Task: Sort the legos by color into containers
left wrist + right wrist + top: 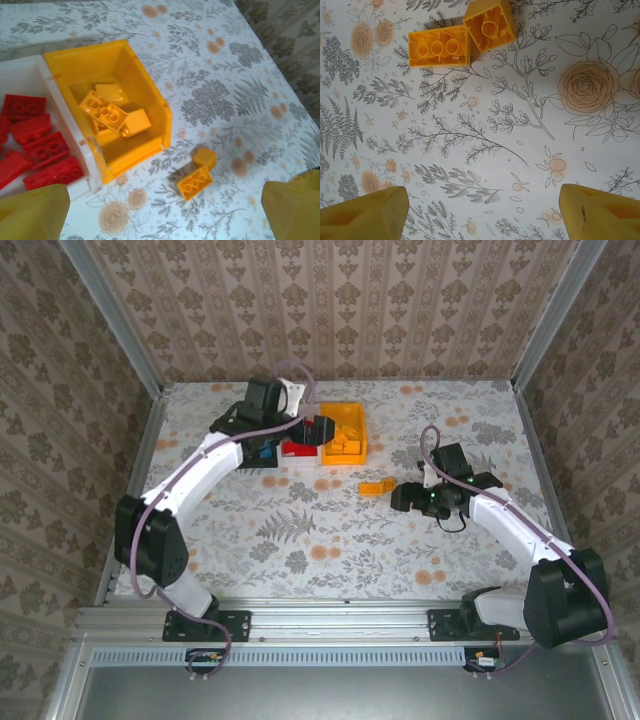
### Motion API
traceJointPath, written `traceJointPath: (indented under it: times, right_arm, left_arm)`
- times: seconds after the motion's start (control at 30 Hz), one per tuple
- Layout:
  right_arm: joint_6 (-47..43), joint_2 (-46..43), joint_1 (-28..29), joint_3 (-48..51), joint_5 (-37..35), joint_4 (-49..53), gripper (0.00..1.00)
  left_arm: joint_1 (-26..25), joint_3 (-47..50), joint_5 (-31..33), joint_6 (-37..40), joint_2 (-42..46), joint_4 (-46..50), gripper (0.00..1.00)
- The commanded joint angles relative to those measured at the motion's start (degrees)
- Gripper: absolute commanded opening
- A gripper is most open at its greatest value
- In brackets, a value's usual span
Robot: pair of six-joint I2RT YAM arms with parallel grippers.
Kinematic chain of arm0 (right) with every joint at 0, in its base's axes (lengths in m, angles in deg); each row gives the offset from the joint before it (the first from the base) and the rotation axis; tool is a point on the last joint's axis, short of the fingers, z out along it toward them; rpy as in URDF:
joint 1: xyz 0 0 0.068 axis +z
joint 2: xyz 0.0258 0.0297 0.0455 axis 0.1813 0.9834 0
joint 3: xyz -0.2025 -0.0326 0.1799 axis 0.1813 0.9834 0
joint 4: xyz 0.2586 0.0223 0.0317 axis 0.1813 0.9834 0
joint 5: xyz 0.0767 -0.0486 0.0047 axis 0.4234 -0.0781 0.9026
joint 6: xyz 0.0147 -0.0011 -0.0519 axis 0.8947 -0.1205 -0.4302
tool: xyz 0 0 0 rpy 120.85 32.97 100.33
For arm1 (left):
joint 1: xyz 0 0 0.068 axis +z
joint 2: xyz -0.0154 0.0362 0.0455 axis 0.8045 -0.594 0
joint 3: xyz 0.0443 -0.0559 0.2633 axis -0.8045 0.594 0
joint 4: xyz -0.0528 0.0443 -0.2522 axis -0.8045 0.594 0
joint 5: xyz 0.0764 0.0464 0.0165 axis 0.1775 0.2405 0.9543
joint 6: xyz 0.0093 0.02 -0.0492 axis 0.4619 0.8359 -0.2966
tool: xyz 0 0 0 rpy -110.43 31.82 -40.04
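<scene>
Orange-yellow long brick [439, 46] touches short brick [489, 25]; my right pincer [481, 212], jaws apart and empty, may nudge both askew when closing.

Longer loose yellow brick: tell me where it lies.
The longer brick lies on the table, right of center in the top view, between the yellow bin and the right tool, beside a smaller yellow brick.

Orange-yellow bin [152, 102] holds yellow bricks [102, 110]; two loose yellow bricks [195, 182] lie nearby; adjoining white bin [20, 80] holds red bricks [46, 149].
</scene>
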Motion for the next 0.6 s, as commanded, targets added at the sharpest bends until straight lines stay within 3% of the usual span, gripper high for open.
traceJointPath:
  times: [0.0,0.23,0.57]
  right_arm:
    - [0.34,1.02,-0.2,-0.85,1.53,2.0,0.8]
    - [3.78,5.21,2.29,-1.67,0.77,1.14,0.79]
    - [6.78,17.13,9.05,-11.83,-7.39,4.25,0.78]
  left_arm:
    - [-0.4,7.61,-1.91,-0.9,5.66,-4.36,1.0]
    - [-0.52,27.07,-0.75,-4.59,21.01,-8.06,1.0]
    - [1.83,35.67,1.44,-3.93,34.08,-1.15,0.95]
